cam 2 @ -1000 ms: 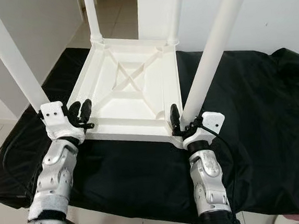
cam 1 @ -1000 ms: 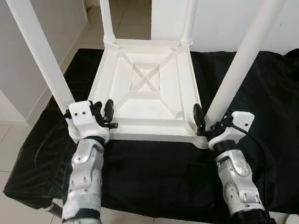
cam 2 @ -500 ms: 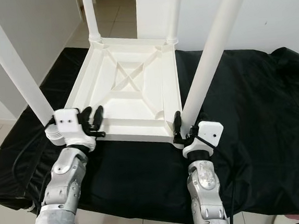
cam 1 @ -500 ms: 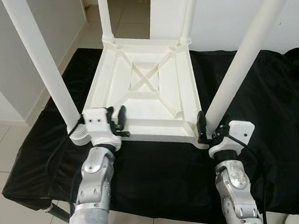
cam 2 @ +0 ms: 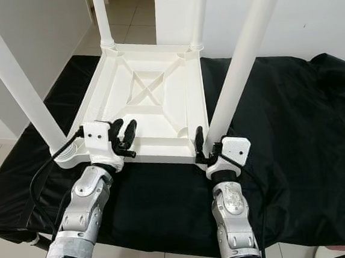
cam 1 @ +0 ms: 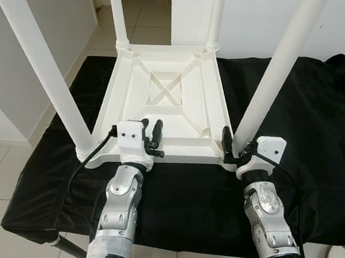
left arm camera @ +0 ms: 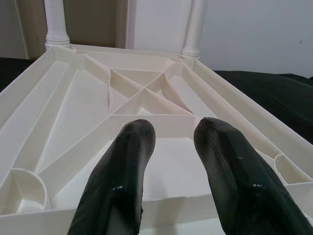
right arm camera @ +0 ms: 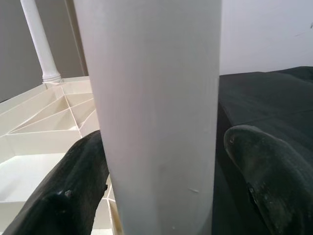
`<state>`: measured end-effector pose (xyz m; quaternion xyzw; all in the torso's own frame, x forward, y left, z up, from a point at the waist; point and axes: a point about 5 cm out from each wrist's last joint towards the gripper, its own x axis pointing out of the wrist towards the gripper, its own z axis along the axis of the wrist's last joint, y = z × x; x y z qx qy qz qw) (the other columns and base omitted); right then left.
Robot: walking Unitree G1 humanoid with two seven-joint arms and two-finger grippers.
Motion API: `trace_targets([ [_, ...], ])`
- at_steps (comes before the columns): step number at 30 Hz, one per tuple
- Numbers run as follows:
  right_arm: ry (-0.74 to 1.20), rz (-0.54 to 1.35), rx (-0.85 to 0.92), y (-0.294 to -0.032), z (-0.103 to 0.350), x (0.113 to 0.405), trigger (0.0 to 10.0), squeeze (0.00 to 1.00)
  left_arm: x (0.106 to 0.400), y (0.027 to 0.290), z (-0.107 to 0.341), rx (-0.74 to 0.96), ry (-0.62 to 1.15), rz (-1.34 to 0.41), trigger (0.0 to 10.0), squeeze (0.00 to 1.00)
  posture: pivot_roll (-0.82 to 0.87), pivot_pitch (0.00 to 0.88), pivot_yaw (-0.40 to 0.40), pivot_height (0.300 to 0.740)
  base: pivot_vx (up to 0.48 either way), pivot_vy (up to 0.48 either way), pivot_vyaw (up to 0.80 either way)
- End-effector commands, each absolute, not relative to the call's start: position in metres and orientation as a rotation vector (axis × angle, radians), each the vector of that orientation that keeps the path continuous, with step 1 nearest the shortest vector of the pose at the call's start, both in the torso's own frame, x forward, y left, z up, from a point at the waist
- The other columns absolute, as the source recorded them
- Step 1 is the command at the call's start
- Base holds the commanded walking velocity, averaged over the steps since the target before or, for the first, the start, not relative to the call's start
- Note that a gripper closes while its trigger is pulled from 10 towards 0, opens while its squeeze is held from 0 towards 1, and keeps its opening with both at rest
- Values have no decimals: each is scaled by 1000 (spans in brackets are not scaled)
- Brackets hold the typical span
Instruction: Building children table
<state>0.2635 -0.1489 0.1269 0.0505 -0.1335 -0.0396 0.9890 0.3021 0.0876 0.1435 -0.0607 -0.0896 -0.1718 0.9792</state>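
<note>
The upturned white table (cam 1: 176,104) lies on a black-draped surface (cam 1: 319,152), its four legs pointing up. The near right leg (cam 1: 282,65) stands upright between the parted fingers of the right gripper (cam 1: 238,149), which straddle its base without clamping. The left gripper (cam 1: 151,138), fingers apart, hovers over the table's near rim.

Upturned table (cam 1: 170,99) on cloth-covered surface (cam 1: 307,153); left hand (cam 1: 151,137) at its near edge, right hand (cam 1: 238,149) around near-right leg (cam 1: 276,71).
</note>
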Motion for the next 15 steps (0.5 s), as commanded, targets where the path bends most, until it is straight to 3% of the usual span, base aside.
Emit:
trace_targets([
  [1, -247, -85, 101, -150, 124, 264, 10000, 0, 300, 85, 143, -109, -180, -389, 10000, 0, -60, 0, -21, 740, 0, 0, 0],
  [15, -206, -41, 68, -146, 116, 265, 10000, 0, 304, 90, 139, -90, -179, -373, 10000, 0, -63, 0, -11, 740, 0, 0, 0],
])
